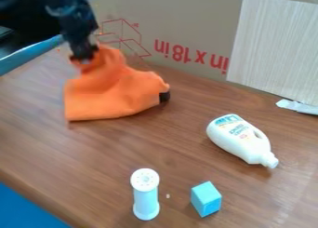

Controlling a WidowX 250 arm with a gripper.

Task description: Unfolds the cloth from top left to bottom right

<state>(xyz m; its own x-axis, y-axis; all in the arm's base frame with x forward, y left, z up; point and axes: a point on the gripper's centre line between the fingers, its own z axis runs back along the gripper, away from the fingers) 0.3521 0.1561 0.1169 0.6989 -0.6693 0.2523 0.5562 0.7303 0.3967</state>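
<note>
Camera view | your claw [84, 59] is clamped on the orange cloth [102, 99] at its upper left | cloth bunched on the bench [81, 162], bulk below and right of the claw | your unfolding likely needs a sweep toward lower right, along that line

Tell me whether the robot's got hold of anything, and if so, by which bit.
Yes, the gripper has the orange cloth, pinched at its upper left end, near the cardboard; the lower part spreads over the table.
</note>
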